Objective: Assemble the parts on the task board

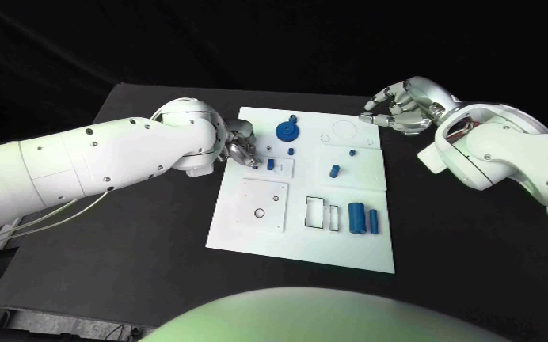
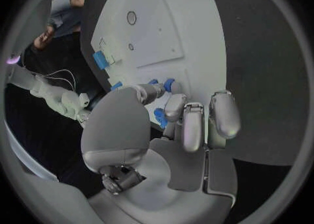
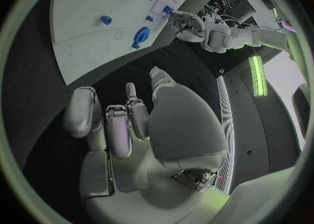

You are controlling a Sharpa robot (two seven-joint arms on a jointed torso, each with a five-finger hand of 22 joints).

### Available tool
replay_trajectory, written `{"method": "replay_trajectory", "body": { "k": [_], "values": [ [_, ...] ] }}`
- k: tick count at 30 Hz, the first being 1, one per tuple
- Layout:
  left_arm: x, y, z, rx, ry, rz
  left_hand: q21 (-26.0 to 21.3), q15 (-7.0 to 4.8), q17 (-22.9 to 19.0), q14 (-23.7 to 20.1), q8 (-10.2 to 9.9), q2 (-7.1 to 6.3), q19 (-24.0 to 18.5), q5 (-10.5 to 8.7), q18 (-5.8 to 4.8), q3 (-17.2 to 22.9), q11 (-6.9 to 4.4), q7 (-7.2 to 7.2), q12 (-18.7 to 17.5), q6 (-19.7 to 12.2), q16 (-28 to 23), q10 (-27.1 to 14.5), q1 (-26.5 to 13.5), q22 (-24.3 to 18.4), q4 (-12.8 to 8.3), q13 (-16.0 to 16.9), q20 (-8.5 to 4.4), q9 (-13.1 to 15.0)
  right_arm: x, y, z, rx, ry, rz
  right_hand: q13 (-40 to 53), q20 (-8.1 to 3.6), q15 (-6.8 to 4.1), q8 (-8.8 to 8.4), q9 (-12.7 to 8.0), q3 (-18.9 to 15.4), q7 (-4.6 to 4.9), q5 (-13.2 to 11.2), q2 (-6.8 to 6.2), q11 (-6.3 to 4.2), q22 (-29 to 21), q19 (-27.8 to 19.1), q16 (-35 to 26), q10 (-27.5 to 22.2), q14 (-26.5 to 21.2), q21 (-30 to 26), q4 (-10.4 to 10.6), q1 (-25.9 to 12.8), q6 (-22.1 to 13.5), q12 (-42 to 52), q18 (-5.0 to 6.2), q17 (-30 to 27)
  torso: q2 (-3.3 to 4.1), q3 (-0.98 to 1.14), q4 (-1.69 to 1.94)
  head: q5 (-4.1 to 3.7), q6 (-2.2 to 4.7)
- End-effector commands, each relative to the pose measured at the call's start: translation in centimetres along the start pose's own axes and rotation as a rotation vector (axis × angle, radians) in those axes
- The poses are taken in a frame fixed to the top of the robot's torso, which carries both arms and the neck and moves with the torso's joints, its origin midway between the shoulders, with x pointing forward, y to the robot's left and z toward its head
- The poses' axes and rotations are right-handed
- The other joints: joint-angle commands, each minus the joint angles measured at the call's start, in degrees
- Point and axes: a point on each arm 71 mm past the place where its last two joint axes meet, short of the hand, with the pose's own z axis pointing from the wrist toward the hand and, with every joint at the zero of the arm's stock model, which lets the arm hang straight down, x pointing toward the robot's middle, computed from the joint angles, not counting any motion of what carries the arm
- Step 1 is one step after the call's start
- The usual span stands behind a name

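The white task board (image 1: pixel 299 241) lies in the middle of the table. My left hand (image 1: pixel 240 150) hovers over its far left part, fingers half curled. Its thumb tip (image 2: pixel 154 91) sits right at a small blue part (image 1: pixel 271 165) standing in a small square plate; whether it pinches the part is unclear. A blue gear-like part (image 1: pixel 287 129), a small blue piece (image 1: pixel 292 150), a blue peg (image 1: pixel 335 171) and two blue cylinders (image 1: pixel 363 218) rest on the board. My right hand (image 1: pixel 397 109) hangs off the board's far right corner, fingers loosely curled, holding nothing.
A square white plate with a hole (image 1: pixel 263 199) and an outlined slot (image 1: pixel 321 212) occupy the board's near half. Black table (image 1: pixel 149 231) surrounds the board. In the right wrist view the gear-like part (image 3: pixel 141 36) and the left hand (image 3: pixel 186 24) lie beyond my right hand (image 3: pixel 131 124).
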Motion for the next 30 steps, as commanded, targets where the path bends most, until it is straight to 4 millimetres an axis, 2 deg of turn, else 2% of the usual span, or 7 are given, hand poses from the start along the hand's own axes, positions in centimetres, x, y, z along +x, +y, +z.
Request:
{"method": "replay_trajectory", "body": {
  "k": [1,8,11,15,21,30],
  "values": [
    [0.33,-0.38,0.14,0.015,0.015,-0.002,0.1,-0.38,10.9,5.0,-0.3,0.44,0.2,0.18,-0.93,10.8,-0.16,-0.27,0.0,0.0,0.2,0.3,0.3,-0.1,-10.3,-0.1,0.03,0.0,0.08,0.04,-0.01,-0.005,0.008,-0.008,3.0,0.00,-0.09,0.40,0.1,-0.2,0.02,0.2,0.34,-0.17,0.0,-0.2,-0.2,-0.3,3.8,-0.4,0.0,-0.4,-0.4,-0.2,0.91,6.0,0.00,0.00,0.02,-0.09,0.00],
    [0.06,-0.04,0.26,0.006,-0.008,-0.015,0.0,-0.36,10.9,5.0,-0.3,0.73,0.1,-0.08,-0.89,11.0,-0.10,-0.21,-0.3,-0.2,0.2,0.1,0.0,-0.3,-10.0,-0.5,0.04,0.0,0.06,0.01,-0.01,-0.004,0.008,-0.008,3.0,0.00,-0.09,0.40,0.1,-0.2,0.02,0.2,0.34,-0.17,0.0,-0.2,-0.2,-0.3,3.8,-0.4,0.0,-0.4,-0.4,-0.2,0.91,6.0,-0.03,0.00,0.05,-0.16,0.07],
    [-0.03,0.14,0.28,0.003,-0.014,-0.027,-0.1,-0.22,10.9,5.0,-0.7,1.01,-0.1,-0.62,-0.88,10.4,0.06,-0.07,-0.5,-1.1,0.2,0.0,-1.3,-0.4,-8.9,-0.8,0.14,-0.1,0.05,-0.01,-0.01,-0.004,0.007,-0.008,3.0,0.00,-0.09,0.40,0.1,-0.2,0.02,0.2,0.34,-0.17,0.0,-0.2,-0.2,-0.3,3.8,-0.4,0.0,-0.4,-0.4,-0.2,0.91,6.0,-0.04,-0.01,0.04,-0.17,0.05],
    [-0.05,0.27,0.29,0.001,-0.012,-0.039,-0.2,-0.23,10.9,4.9,-1.0,0.43,-0.1,-0.71,-0.85,8.9,0.01,-0.23,-0.6,-1.5,0.2,-0.1,-2.9,-0.5,-8.1,-1.0,0.20,-0.1,0.04,-0.03,0.00,-0.003,0.007,-0.008,3.0,0.00,-0.09,0.42,0.1,-0.2,0.02,0.2,0.34,-0.17,-0.1,-0.2,-0.2,-0.3,3.8,-0.4,0.0,-0.4,-0.4,-0.3,0.92,5.9,-0.03,-0.01,0.03,-0.17,0.02],
    [0.09,0.25,0.30,0.004,0.009,-0.062,-0.2,-0.40,10.9,5.0,-1.1,1.62,-0.1,-0.19,-0.85,9.9,-0.16,-0.29,-0.7,-1.3,0.2,-0.2,-1.9,-0.4,-9.0,-1.0,0.06,-0.2,0.08,-0.03,0.02,-0.004,0.008,-0.008,3.0,-0.01,-0.10,0.44,0.0,-0.2,0.02,0.2,0.33,-0.17,-0.1,-0.2,-0.2,-0.3,3.8,-0.5,0.0,-0.4,-0.4,-0.3,0.92,5.9,-0.03,-0.03,0.03,-0.14,0.09],
    [0.35,0.25,0.18,0.014,0.050,-0.111,-0.2,-0.35,10.9,4.9,-1.3,1.74,-0.1,0.10,-0.86,11.0,-0.05,-0.10,-1.2,-1.1,0.1,-0.6,-1.4,-0.4,-10.1,-1.5,0.05,-0.2,0.11,-0.09,0.02,-0.002,0.009,-0.008,3.0,-0.01,-0.10,0.44,0.0,-0.2,0.02,0.2,0.33,-0.17,-0.1,-0.2,-0.2,-0.3,3.8,-0.5,0.0,-0.4,-0.4,-0.3,0.92,5.9,-0.05,0.00,0.01,-0.18,0.16]
  ]
}}
